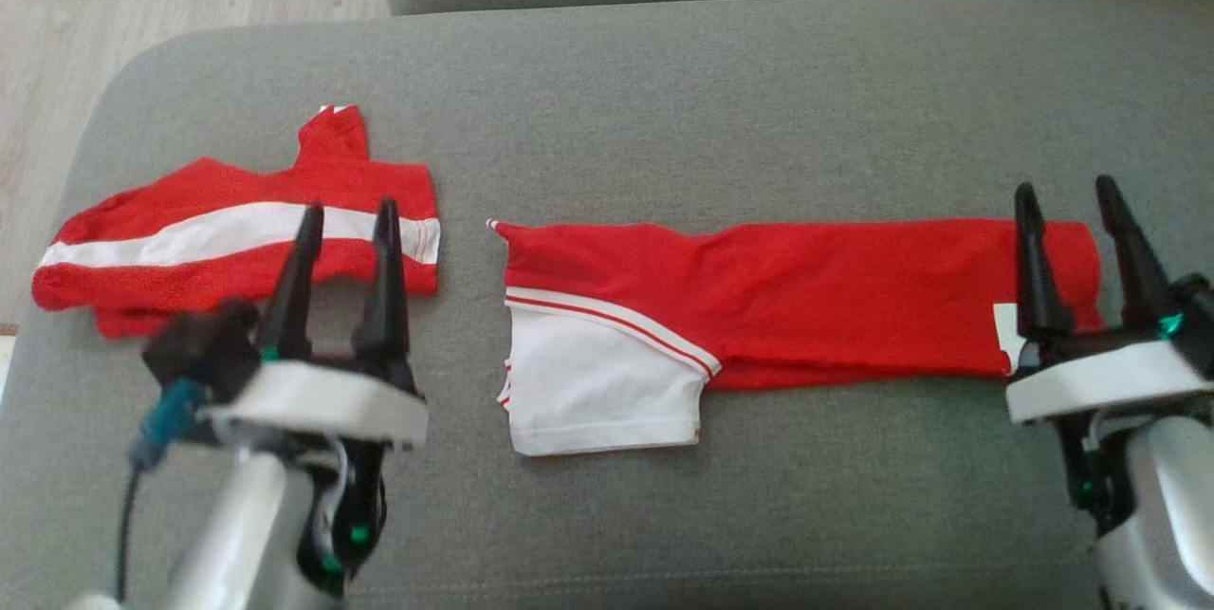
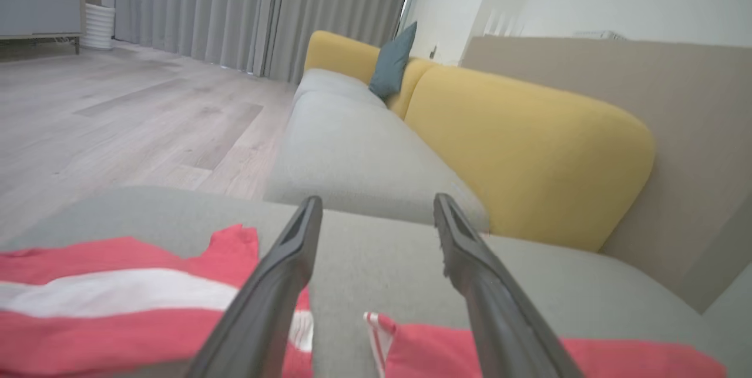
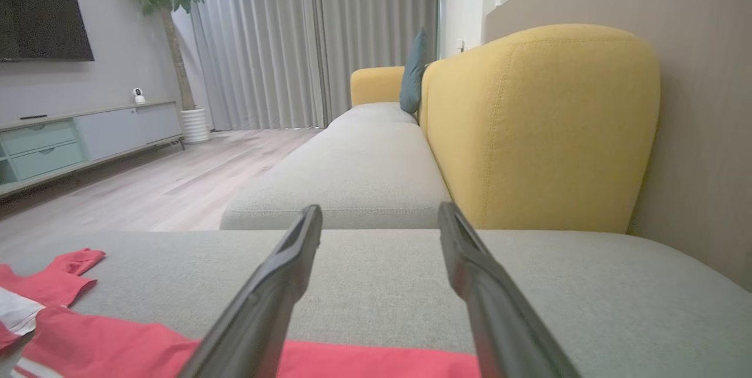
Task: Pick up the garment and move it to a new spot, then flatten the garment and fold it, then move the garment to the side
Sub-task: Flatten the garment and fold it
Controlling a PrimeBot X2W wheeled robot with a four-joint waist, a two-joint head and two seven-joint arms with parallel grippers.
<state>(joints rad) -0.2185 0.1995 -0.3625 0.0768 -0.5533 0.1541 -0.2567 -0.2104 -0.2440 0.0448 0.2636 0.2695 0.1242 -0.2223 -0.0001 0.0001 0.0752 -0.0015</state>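
A: How does the garment [image 1: 806, 297] lie?
B: A long red strip, left to right on the sofa cushion [image 1: 664, 117], white at its left end. Left gripper [image 1: 349, 205] and right gripper [image 1: 1064, 183] are spread, empty.

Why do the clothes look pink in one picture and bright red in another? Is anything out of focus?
Head view: soft even light, no glare, the long red garment deep red. Left wrist view: washed out and slightly blurred, so the same cloth turns pinkish. Right wrist view: sharper, though the near fingers blur.
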